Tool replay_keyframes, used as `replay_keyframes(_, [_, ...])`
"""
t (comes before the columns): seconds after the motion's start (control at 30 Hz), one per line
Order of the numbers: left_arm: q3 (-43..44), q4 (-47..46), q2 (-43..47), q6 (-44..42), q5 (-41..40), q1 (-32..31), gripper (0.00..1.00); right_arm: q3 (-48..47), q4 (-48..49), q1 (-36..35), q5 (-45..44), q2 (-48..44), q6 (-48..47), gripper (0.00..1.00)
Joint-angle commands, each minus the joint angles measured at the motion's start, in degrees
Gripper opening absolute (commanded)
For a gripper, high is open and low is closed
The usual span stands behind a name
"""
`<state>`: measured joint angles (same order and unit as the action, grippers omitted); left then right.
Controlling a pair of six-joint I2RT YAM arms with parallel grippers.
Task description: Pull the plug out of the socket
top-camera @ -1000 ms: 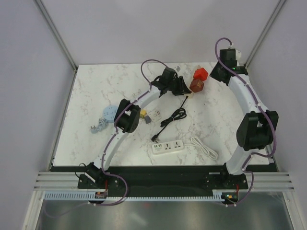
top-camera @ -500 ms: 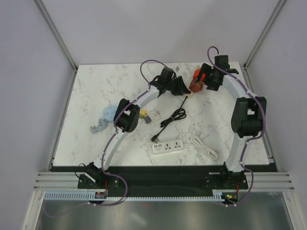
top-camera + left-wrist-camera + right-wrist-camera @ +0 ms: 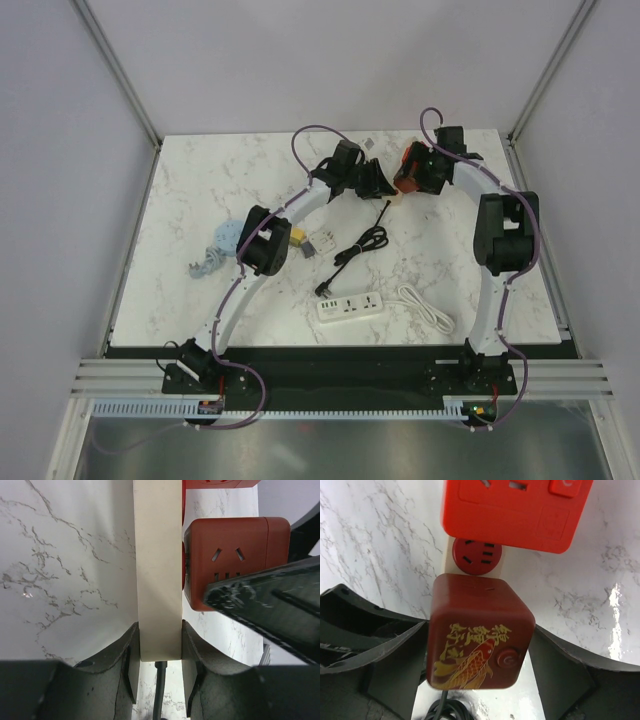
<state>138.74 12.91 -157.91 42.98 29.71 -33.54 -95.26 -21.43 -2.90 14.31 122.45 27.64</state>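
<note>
Clamping cream socket (image 3: 159, 580), left fingers (image 3: 122, 667); right fingers (image 3: 385, 662) straddling cube plug (image 3: 477, 630).

Item, right wrist view, centre – dark red cube (image 3: 480, 630): gold Chinese characters on its near face, too stylised to read with certainty, set above a gold carp emblem; at the lower right of the same face, a round button (image 3: 507, 658) embossed with a power symbol. Item, top of the frame – bright red block (image 3: 515, 515): square button (image 3: 568, 485) at upper right with a white curved mark, cut off by the frame edge. No other lettering, brand or number can be read in any view.
</note>
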Motion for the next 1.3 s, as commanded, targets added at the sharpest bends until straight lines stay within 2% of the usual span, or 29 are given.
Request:
replay_keyframes(0.0, [0.39, -1.3, -1.35, -0.27, 2.98, -0.3, 0.02, -2.2, 3.23, -0.44, 0.11, 1.56, 0.66, 0.86])
replay_keyframes(0.1, [0.39, -1.48, -1.44, -0.18, 2.89, -0.3, 0.02, -2.47, 3.67, -0.62, 0.46, 2.26, 1.36, 0.8])
replay_keyframes(0.2, [0.48, -1.57, -1.7, 0.17, 2.98, -0.21, 0.02, -1.95, 3.76, -0.62, -1.2, 1.83, 1.8, 0.69])
replay_keyframes(0.3, [0.31, -1.57, -1.97, 1.14, 2.63, 0.14, 0.02, -0.63, 4.03, -0.62, -4.8, -0.02, 1.72, 0.24])
replay_keyframes(0.33, [-0.22, -1.48, -1.88, 1.57, 2.19, 0.32, 0.02, -0.45, 3.94, -0.45, -5.68, -0.37, 1.8, 0.0])
replay_keyframes(0.43, [-2.68, -1.39, -1.18, 3.24, -0.62, 0.67, 0.02, 2.61, 6.21, 1.04, -5.44, -3.35, 4.43, 0.0])
replay_keyframes(0.57, [-2.59, -0.43, -1.18, 3.51, -1.5, 1.02, 0.02, 6.84, 12.46, 5.44, 7.37, -5.12, 12.68, 0.0])
replay_keyframes(0.67, [-2.42, 0.01, -1.26, 3.51, -1.85, 1.02, 0.02, 6.67, 10.72, 5.45, 6.71, -6.43, 12.36, 0.0])
replay_keyframes(0.73, [-2.07, 0.01, -1.7, 3.77, -1.5, 0.93, 0.02, 3.18, 3.38, 3.87, -3.53, -7.49, 5.71, 0.0])
replay_keyframes(0.77, [-1.89, 0.01, -1.79, 3.86, -1.33, 0.93, 0.02, 2.11, 1.24, 0.3, -8.98, -7.93, 2.71, 0.0])
replay_keyframes(0.8, [-1.72, 0.1, -1.79, 3.86, -1.33, 0.93, 0.02, 1.66, 0.08, -1.48, -19.21, -8.37, -2.1, 0.0])
replay_keyframes(0.87, [-1.63, 0.01, -1.7, 3.69, -1.32, 0.85, 0.02, 1.92, -1.33, -4.64, -24.83, -9.25, -4.25, 0.0])
replay_keyframes(0.97, [-1.54, 0.28, -1.79, 3.51, -1.33, 0.93, 0.02, 2.97, -1.51, -5.01, -27.93, -9.86, -4.88, 0.0])
replay_keyframes(1.0, [-1.54, 0.28, -1.79, 3.6, -1.24, 0.93, 0.02, 3.07, -1.6, -4.58, -26.88, -9.95, -4.53, 0.0])
replay_keyframes(1.1, [-1.36, 0.28, -1.88, 3.6, -1.15, 0.93, 0.02, 3.86, -0.63, -0.28, -14.42, -10.57, 0.12, 0.0])
replay_keyframes(1.13, [-1.28, 0.28, -1.97, 3.6, -1.06, 0.85, 0.02, 4.55, 1.11, 0.95, -7.26, -11.35, 3.01, 0.0])
replay_keyframes(1.27, [-1.1, 0.19, -2.06, 3.51, -0.89, 0.93, 0.02, 6.23, 6.66, 7.71, 8.5, -11.71, 11.27, 0.0])
